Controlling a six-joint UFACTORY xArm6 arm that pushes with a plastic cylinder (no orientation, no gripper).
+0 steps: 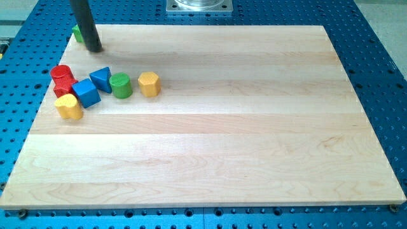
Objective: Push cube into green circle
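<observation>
Blue cube is sitting tilted in the cluster at the frame's left, touching the yellow block and red blocks; the green cylinder is standing just right. I am moving my tip, which grips nothing, at upper left, beside another green block.
</observation>
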